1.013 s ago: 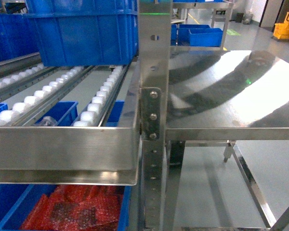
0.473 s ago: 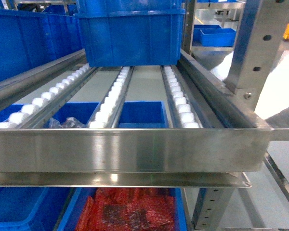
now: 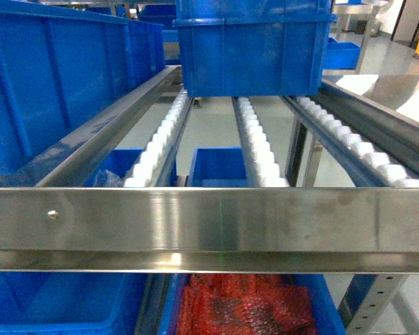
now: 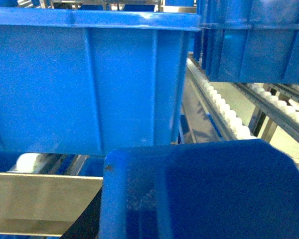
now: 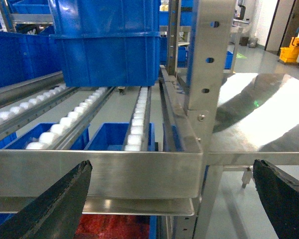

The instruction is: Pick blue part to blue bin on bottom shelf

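A large blue bin is seen filling the upper left of the left wrist view, with a second blue crate set behind it on a track of white rollers. The foreground is blocked by a blurred blue object close to the lens, and a steel rail is shown at lower left.

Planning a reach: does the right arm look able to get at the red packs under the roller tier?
Probably not directly: the open right tool faces the steel front rail; the red packs lie below it.
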Controlling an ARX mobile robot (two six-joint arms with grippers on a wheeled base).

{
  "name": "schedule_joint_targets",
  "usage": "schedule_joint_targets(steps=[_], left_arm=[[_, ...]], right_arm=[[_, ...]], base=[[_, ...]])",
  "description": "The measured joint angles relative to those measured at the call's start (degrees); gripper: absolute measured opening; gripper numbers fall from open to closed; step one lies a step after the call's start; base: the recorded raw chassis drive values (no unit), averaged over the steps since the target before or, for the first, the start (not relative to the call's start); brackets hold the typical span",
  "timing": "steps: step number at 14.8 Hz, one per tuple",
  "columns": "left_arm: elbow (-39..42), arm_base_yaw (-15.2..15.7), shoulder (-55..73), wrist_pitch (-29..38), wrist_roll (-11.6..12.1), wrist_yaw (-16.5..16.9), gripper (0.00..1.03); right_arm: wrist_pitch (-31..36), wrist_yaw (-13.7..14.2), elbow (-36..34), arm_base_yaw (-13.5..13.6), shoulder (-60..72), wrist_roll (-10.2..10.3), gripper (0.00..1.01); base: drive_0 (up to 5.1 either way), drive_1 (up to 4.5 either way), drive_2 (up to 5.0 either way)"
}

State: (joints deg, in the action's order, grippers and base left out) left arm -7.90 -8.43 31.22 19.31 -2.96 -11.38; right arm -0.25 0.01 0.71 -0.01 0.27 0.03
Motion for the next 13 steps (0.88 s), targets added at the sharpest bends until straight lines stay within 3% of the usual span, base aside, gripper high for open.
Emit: schedule_joint_targets(steps=[4, 13], left_arm=[[0.0, 0.0, 0.0, -0.1, 0.0, 0.0, 0.44], [0.0, 0.0, 0.0, 0.0, 0.0, -0.2, 0.44]], right_arm=[[0.2, 0.0, 0.0, 0.0, 0.0, 0.0, 0.98], [0.0, -0.2, 0.0, 0.0, 0.0, 0.0, 0.98]], base=[[-5.0, 2.43, 2.4], [0.0, 0.0, 0.0]])
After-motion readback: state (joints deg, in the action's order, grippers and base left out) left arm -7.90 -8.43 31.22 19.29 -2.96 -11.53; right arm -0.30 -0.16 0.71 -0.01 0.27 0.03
